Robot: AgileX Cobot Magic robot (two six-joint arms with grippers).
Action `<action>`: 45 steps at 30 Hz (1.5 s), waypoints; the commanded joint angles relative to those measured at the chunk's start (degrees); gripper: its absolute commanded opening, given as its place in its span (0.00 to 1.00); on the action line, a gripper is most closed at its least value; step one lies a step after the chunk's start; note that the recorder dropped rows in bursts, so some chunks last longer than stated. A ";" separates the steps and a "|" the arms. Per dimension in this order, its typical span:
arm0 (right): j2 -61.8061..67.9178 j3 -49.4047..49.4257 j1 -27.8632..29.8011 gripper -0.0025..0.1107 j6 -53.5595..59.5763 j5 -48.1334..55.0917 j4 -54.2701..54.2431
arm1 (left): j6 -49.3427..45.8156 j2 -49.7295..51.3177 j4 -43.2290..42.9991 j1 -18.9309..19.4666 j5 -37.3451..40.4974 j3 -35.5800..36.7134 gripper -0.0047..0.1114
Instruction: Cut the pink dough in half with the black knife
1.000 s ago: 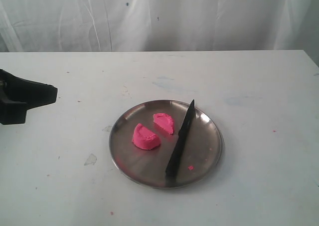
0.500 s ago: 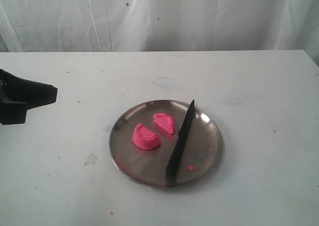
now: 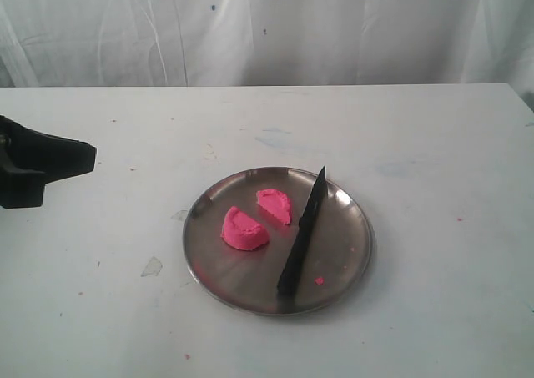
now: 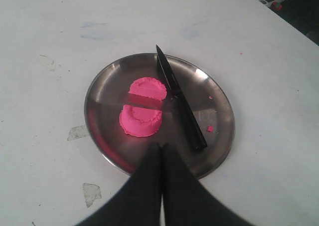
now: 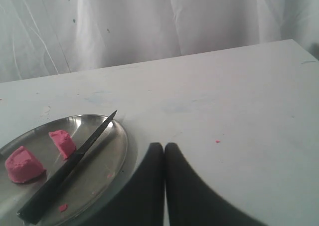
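Pink dough [image 3: 254,219] sits in two halves with a clear gap, left part of the steel plate [image 3: 342,253]; cut looks done. Black knife [image 3: 303,230] lies flat just right of them, tip far, handle near, parked on the plate so it's off the bench [image 3: 434,144]. Left gripper [image 4: 160,151] and right gripper [image 5: 164,151]: jaws clenched together, holding nothing, both clear of the plate.

i count two pieces of the pink dough [image 3: 244,230] [image 4: 142,120] [image 5: 22,163], a nearer half and a farther half [image 3: 274,205]. one black knife [image 3: 303,232] [image 4: 180,101] [image 5: 70,168]. one steel plate [image 3: 219,269] [image 4: 104,91] [image 5: 117,151]. one tiny pink crumb [image 3: 318,280] [image 4: 210,128] [image 5: 62,207]. one white table [image 3: 434,144]. two grippers, left gripper [image 4: 160,147] and right gripper [image 5: 164,146].
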State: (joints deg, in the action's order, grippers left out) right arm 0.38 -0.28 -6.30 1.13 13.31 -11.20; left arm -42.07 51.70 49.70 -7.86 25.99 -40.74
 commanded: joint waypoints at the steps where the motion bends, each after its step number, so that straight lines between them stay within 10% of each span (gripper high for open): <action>1: -0.38 0.28 0.66 0.02 -0.06 -0.02 0.26 | -0.08 -0.40 0.76 0.00 0.59 0.30 0.04; 17: -0.38 0.28 0.66 0.02 -0.06 -0.02 0.26 | -0.08 -3.31 0.47 -0.24 0.26 1.98 0.04; 35: -0.38 0.28 0.66 0.02 -0.06 -0.02 0.26 | 0.51 -33.39 -9.43 -1.99 -2.60 13.14 0.04; 45: -0.38 0.28 0.66 0.02 -0.06 -0.02 0.26 | 30.84 -45.15 -31.91 -1.99 -8.41 26.90 0.04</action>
State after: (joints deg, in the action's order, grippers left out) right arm 0.38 -0.28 -6.30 1.13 13.40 -11.20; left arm -18.13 8.60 22.58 -9.45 18.90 -16.03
